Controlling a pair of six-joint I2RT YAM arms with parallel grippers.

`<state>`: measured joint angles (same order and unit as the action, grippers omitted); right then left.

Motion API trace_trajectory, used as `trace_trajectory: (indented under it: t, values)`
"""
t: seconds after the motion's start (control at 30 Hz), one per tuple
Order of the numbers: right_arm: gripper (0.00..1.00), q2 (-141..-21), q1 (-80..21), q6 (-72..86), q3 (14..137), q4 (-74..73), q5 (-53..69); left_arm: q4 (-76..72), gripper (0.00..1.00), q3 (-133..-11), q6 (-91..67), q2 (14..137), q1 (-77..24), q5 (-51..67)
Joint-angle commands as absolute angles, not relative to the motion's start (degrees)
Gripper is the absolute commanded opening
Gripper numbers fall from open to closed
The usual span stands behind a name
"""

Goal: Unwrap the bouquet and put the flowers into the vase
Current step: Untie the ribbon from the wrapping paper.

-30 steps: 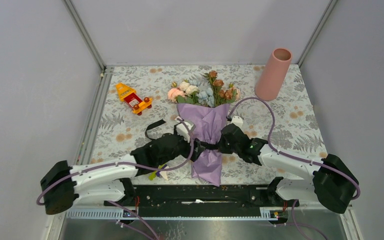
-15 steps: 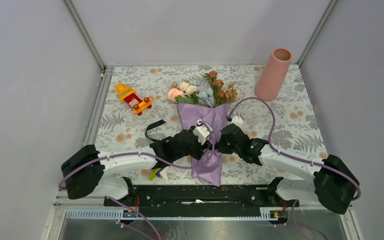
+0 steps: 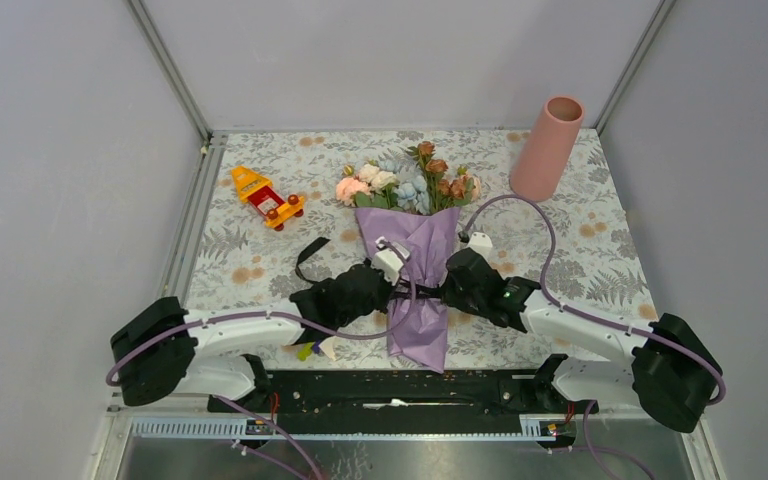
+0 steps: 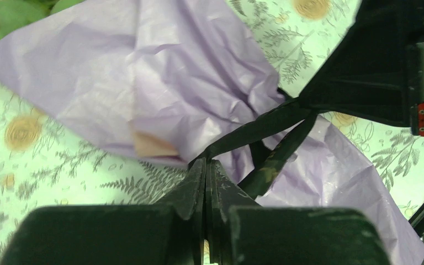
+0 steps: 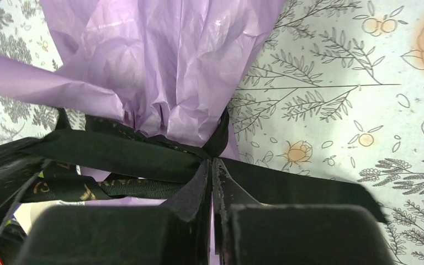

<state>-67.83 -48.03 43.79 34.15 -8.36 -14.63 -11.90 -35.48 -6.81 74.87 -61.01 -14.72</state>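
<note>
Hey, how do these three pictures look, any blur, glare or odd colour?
Top view: soft even light, no glare, faint shadows beside the bouquet. Left wrist view: greenish cast on the tablecloth; the left tool, close to the lens, is dark and soft, the purple paper partly motion-blurred. Right wrist view: truer colours, sharp tablecloth print, the right tool dark and slightly blurred.

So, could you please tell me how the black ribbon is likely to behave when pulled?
Probably floppy: the ribbon folds and twists between the left pincer and right pincer, both shut on it. Likely light and thin, since its loose end lies flat and curled.
</note>
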Motion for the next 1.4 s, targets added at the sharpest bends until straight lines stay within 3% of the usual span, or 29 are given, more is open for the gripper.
trace_trajectory:
  t: [0.0,0.27,0.53,0.7,0.9,1.1,1.27,1.37]
  values:
    - [0.00,-65.67,-46.65,44.94,33.06,-10.91,-19.45,-14.48,0.00,-31.74,-15.88,68.21,-60.70,-24.81]
    - [0.00,-65.73,-45.94,46.01,31.36,-10.87,-19.81,-10.02,0.00,-23.75,-40.26,62.29,-60.47,-28.70]
    - [0.01,-64.77,-45.71,46.91,29.96,-10.93,-20.66,-10.22,0.00,-18.38,-48.42,57.57,-60.48,-29.44]
    - [0.44,-59.03,-45.62,42.95,29.16,-10.14,-19.12,-12.34,0.00,-18.53,-46.09,56.88,-60.41,-25.74]
    - [0.67,-51.42,-45.70,31.47,28.44,-5.02,-9.20,-14.01,0.00,-18.72,-46.52,56.83,-60.47,-23.67]
    - [0.63,-57.86,-49.21,25.52,33.58,-1.79,1.50,-14.52,0.00,-18.37,-46.93,56.43,-60.51,-23.47]
    - [0.51,-66.22,-53.72,24.89,38.69,2.11,2.03,-14.37,0.00,-18.29,-47.18,56.26,-60.47,-23.27]
    - [0.49,-70.09,-55.98,24.31,41.61,2.81,1.05,-14.25,0.00,-18.11,-47.37,56.00,-60.39,-23.36]
